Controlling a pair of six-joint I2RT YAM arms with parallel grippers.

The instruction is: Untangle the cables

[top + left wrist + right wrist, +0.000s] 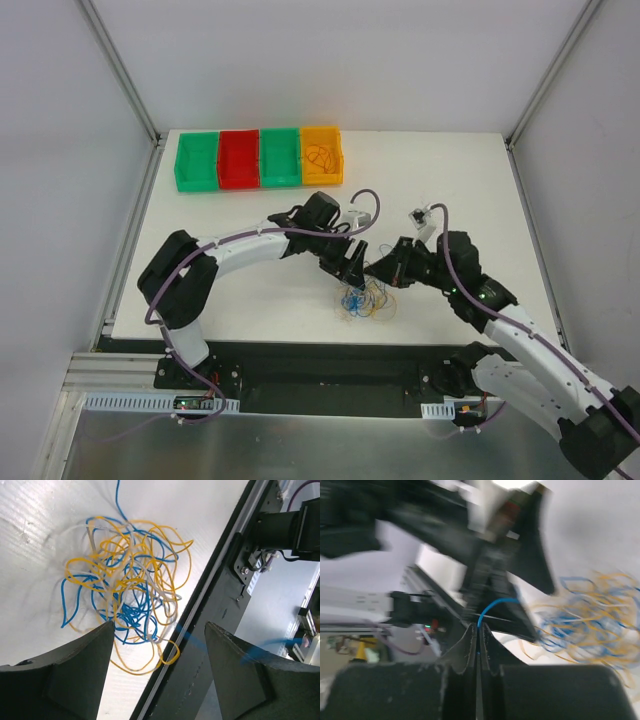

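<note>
Lying in a loose heap near the front edge of the white surface [250,300], the cables [365,298] sit just below both grippers in the top view. The left gripper [352,266] is over the heap's upper left and the right gripper [384,268] over its upper right, their tips close together. From the left wrist, the yellow, orange, blue and white loops lie ahead of the fingers [75,675], beside the dark frame at the surface's edge.

In the top view the strands are too small to trace one by one. The near finger in the left wrist view covers the heap's lower edge. There, a blurred blue streak crosses the gap between the fingers, and its ends cannot be followed. The right wrist view is smeared by motion: the heap is only a soft patch of blue and yellow at the right, and dark blurred shapes fill the upper part.

The left gripper is spread wide with nothing clamped; whether the blue streak touches it cannot be told. The right gripper is pressed closed, its two fingers meeting on a single blue cable [490,605], which arcs up and away from the tips toward the heap. At the far edge of the surface an orange bin [322,155] holds a few orange loops.
</note>
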